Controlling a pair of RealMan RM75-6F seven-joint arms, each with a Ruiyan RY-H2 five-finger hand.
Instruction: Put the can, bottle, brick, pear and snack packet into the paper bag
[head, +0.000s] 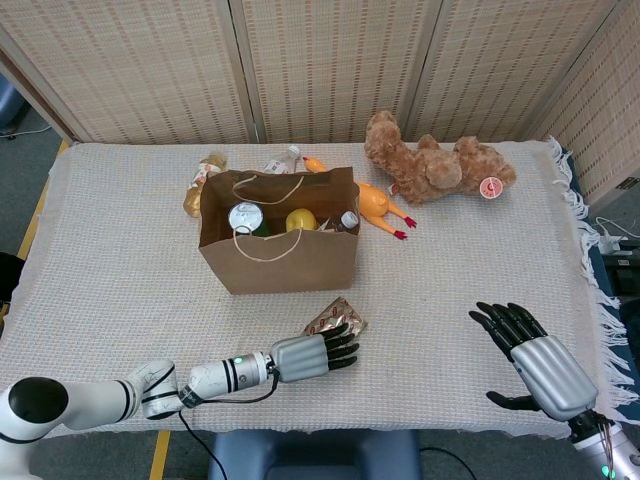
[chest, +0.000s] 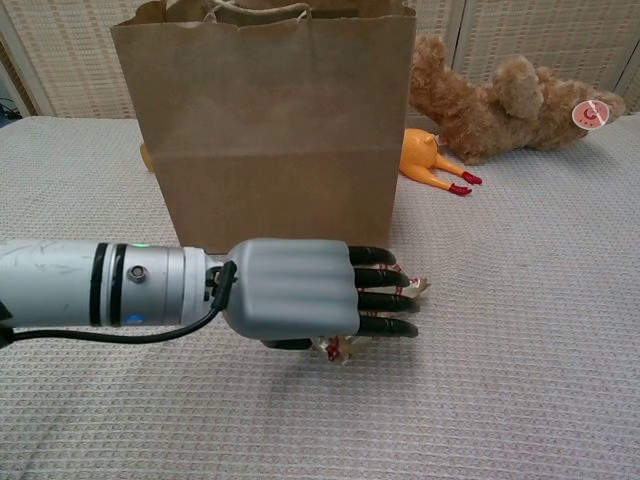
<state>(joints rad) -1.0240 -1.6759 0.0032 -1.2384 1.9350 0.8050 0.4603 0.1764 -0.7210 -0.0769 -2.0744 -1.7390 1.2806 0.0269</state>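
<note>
The brown paper bag (head: 280, 262) stands open mid-table, also filling the chest view as the bag (chest: 270, 130). Inside it I see a can (head: 245, 217), a yellow pear (head: 301, 219) and a bottle top (head: 348, 220); no brick shows. My left hand (head: 308, 355) reaches in front of the bag and rests open over the shiny snack packet (head: 337, 317), fingers flat over it and thumb beneath the palm. In the chest view the left hand (chest: 300, 298) covers most of the packet (chest: 412, 287), which lies on the cloth. My right hand (head: 530, 360) hovers open at the near right.
A teddy bear (head: 435, 160) lies at the back right, an orange rubber chicken (head: 375, 205) beside the bag. Two more bottles (head: 203, 180) (head: 283, 160) lie behind the bag. The table's front edge runs just under both hands.
</note>
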